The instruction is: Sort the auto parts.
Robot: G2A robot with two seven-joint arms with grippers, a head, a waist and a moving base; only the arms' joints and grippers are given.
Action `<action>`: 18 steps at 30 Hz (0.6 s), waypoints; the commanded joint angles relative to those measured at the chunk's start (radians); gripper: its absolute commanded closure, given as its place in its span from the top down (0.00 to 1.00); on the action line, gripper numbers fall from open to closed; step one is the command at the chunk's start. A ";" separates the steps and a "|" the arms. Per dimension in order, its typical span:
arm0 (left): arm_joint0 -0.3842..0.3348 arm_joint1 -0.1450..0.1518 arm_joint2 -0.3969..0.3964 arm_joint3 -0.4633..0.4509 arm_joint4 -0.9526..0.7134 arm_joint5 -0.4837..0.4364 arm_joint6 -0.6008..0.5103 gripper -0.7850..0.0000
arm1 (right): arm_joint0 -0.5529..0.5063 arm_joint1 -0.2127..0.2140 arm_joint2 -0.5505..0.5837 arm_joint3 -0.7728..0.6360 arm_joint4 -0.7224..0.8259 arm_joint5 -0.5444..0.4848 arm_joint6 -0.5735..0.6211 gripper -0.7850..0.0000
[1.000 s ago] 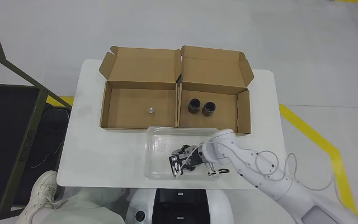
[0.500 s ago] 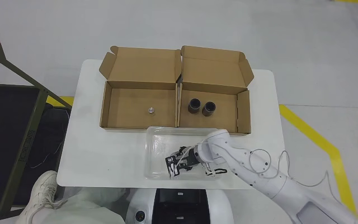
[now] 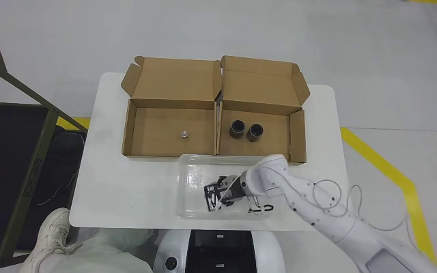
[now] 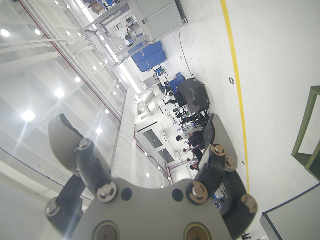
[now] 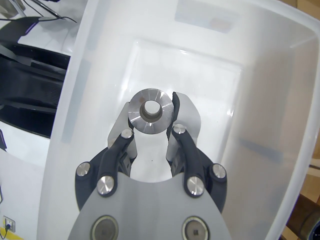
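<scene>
My right gripper is shut on a round metal part with a centre hole, held above the floor of the clear plastic bin. From above, the right gripper sits over the bin's near half. The left cardboard box holds one small silver part. The right cardboard box holds two dark cylinders. My left gripper is open, pointing off into the room with nothing between its fingers.
Both boxes stand side by side at the back of the white table with their lids folded back. The bin lies just in front of them near the table's front edge.
The right gripper dipped slightly toward the bin's front left, then came back a little to the right and up, and has just closed on the metal part.
</scene>
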 commanded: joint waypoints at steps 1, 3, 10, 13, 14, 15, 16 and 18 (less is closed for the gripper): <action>0.000 0.000 0.000 0.000 0.000 0.000 0.000 1.00 | -0.005 0.004 0.020 0.000 0.033 0.011 0.000 0.00; 0.000 0.000 0.000 0.000 0.000 0.000 0.000 1.00 | -0.009 0.007 0.038 -0.003 0.061 0.021 -0.003 0.00; 0.000 0.000 0.000 0.000 0.000 0.000 0.000 1.00 | -0.013 0.010 0.070 -0.043 0.115 0.051 -0.010 0.00; 0.000 0.000 0.000 0.000 0.000 0.000 0.000 1.00 | -0.011 0.009 0.080 -0.059 0.134 0.067 -0.028 0.00; 0.000 0.000 0.000 0.000 0.000 0.000 0.000 1.00 | -0.010 0.008 0.083 -0.065 0.138 0.072 -0.036 0.00; 0.000 0.000 0.000 0.000 0.000 0.000 0.000 1.00 | -0.009 0.007 0.086 -0.071 0.143 0.077 -0.047 0.00; 0.000 0.000 0.000 0.000 0.000 0.000 0.000 1.00 | -0.008 0.007 0.090 -0.076 0.145 0.083 -0.057 0.00; 0.000 0.000 0.000 0.000 0.000 0.000 0.000 1.00 | -0.006 0.006 0.098 -0.089 0.145 0.092 -0.080 0.00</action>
